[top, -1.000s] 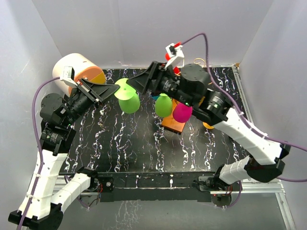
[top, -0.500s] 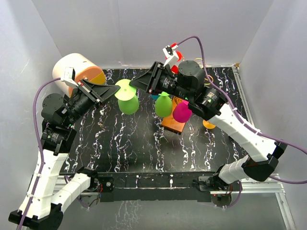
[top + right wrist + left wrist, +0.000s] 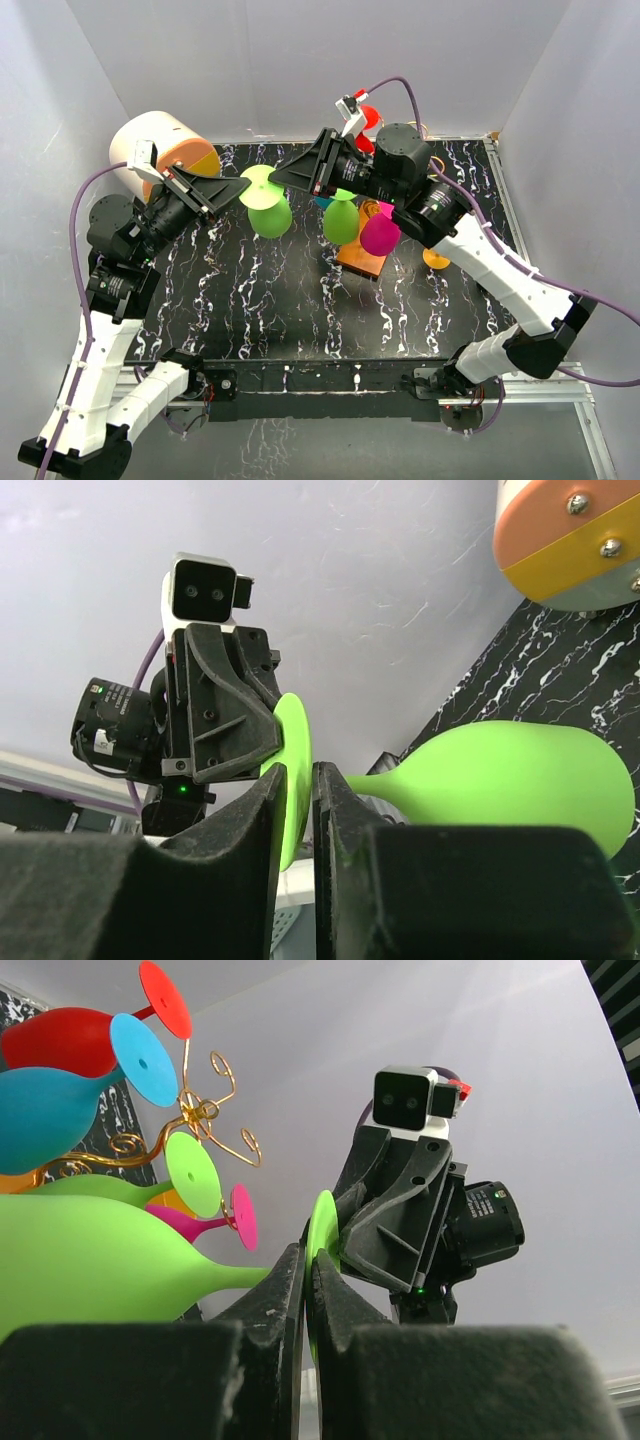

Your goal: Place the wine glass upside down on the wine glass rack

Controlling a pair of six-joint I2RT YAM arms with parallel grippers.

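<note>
Where both arms meet mid-air, the left gripper [image 3: 308,1260] is clenched on the thin foot disc of a lime-green plastic wine glass [image 3: 100,1260], fingers nearly touching. Opposite it, nose to nose, the right gripper [image 3: 300,780] is closing on the same disc's other edge; the disc sits in its narrow slot, not yet pinched, and the stem runs off to the bowl [image 3: 510,770].

From above, the glass [image 3: 270,215] hangs over the far-left part of the black white-veined marble table [image 3: 280,300], foot up, bowl down, off the surface. It is not on the gold wire wine glass rack [image 3: 200,1110], whose orange-brown base [image 3: 360,260] sits just to the right.

A darker green glass [image 3: 341,220] and a magenta one [image 3: 380,233] hang from the rack; a narrow gap separates the darker green bowl from the lime bowl. A red glass [image 3: 50,1040] and a blue one [image 3: 50,1110] hang further back.

A cream-and-orange cylinder [image 3: 160,150] crowds the far-left corner behind the left arm. The near half of the table lies bare below the glass. White walls close in on the left, far and right sides.
</note>
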